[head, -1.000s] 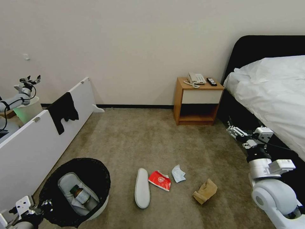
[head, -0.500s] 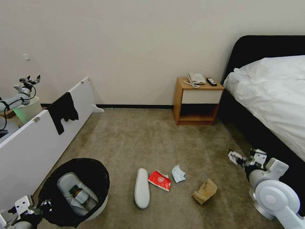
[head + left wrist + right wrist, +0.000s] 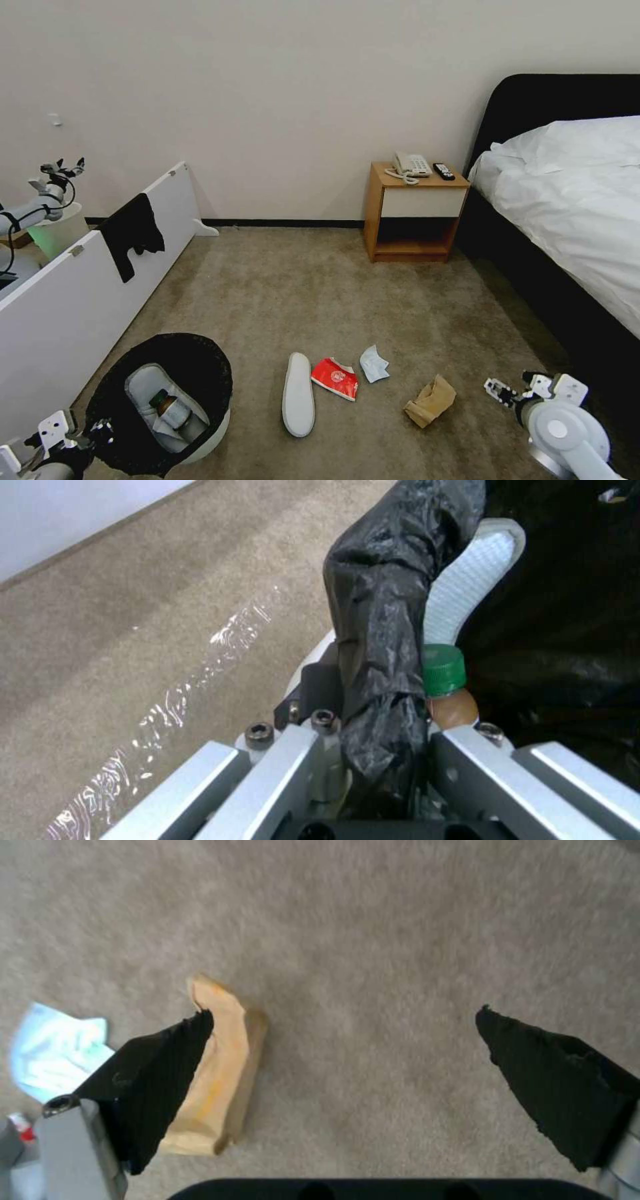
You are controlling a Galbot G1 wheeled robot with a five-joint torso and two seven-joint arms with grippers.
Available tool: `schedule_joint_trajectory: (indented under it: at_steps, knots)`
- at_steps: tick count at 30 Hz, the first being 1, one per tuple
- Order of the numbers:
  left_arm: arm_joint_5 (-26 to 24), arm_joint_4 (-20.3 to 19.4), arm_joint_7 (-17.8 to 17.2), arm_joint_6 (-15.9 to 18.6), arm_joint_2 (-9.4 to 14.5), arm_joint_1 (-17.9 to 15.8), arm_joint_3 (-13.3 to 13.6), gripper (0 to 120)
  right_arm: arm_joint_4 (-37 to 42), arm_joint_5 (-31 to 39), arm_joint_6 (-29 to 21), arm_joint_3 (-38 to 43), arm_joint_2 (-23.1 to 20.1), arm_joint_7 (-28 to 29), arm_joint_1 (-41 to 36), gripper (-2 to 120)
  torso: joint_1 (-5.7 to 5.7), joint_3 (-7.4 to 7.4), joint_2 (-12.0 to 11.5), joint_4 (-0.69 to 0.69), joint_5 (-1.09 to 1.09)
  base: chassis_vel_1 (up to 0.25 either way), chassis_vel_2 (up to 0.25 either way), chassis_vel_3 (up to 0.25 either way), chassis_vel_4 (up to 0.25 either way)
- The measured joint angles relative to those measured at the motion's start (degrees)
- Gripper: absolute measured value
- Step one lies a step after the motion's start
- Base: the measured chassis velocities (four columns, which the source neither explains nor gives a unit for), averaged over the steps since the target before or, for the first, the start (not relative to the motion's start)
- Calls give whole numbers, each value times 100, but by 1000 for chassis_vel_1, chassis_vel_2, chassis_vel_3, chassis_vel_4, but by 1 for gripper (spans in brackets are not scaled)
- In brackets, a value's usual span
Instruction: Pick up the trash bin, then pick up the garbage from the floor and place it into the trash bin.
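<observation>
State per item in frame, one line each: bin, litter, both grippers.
trash bin: tilted, rim gripped, slipper and bottle inside
left gripper: shut on bin rim
right gripper: open, low above carpet beside brown paper bag
brown paper bag: crumpled, on floor
white slipper: flat on floor
red packet: on floor
pale-blue mask: on floor

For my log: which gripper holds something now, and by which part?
The left gripper holds the trash bin by its bag-covered rim; the right gripper is open, empty.
</observation>
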Motion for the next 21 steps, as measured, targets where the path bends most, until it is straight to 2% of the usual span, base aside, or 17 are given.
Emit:
schedule_joint_trajectory:
  at_steps: [8, 21]
  knots:
    - [92, 42, 33, 0, -67, -18, 76, 1, -762, -166, 10, -648, 351, -261, 437, 100, 0, 0, 0, 0, 0, 0, 0, 0, 0]
    - [138, 62, 59, 0, -99, -7, 80, 1, -1395, -440, -5, -1339, 822, -534, 792, 100, 0, 0, 0, 0, 0, 0, 0, 0, 0]
